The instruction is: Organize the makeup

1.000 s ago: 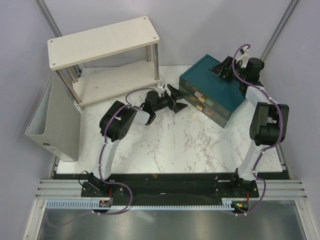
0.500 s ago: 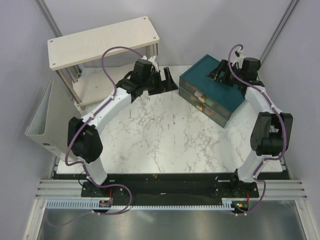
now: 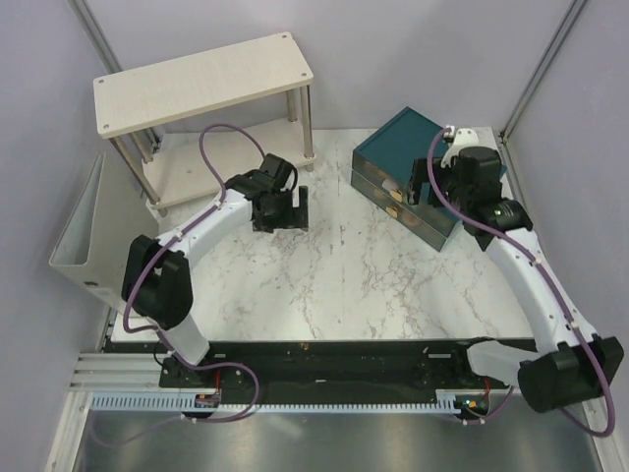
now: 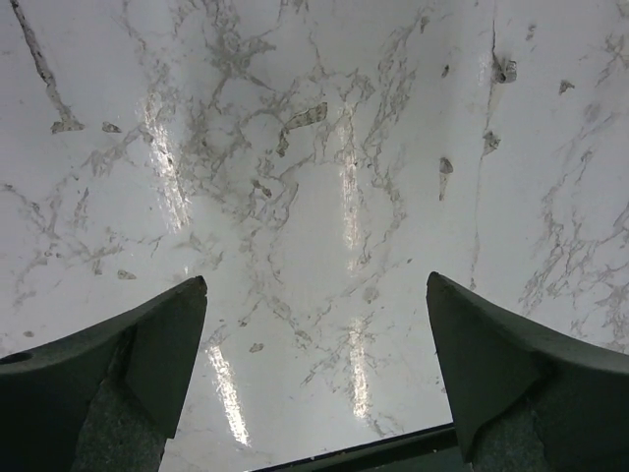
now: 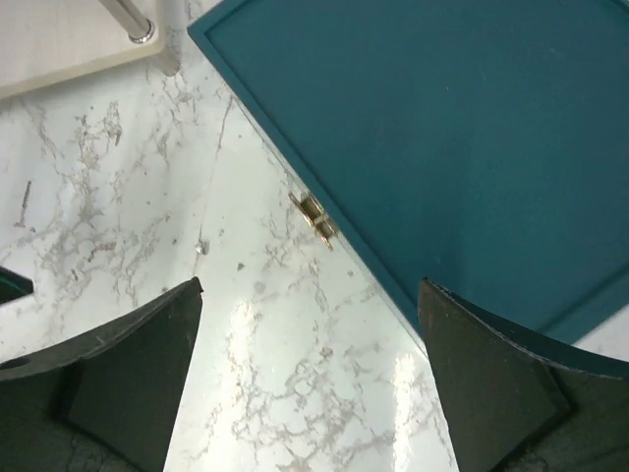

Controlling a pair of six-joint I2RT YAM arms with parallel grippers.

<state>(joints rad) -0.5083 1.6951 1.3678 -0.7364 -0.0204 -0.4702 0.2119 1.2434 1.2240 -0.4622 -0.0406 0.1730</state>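
Your left gripper (image 4: 314, 283) hangs wide open and empty over the marble tabletop (image 4: 295, 147), with no makeup beneath or beside it. Your right gripper (image 5: 310, 287) is equally wide and empty. The teal box (image 5: 462, 138) lies ahead and to its right, with a gold pull (image 5: 314, 218) at the box's edge just ahead of the fingers. No makeup shows in any view; likely it sits in the drawers. Square the right gripper to a pull, come in low and draw straight out.
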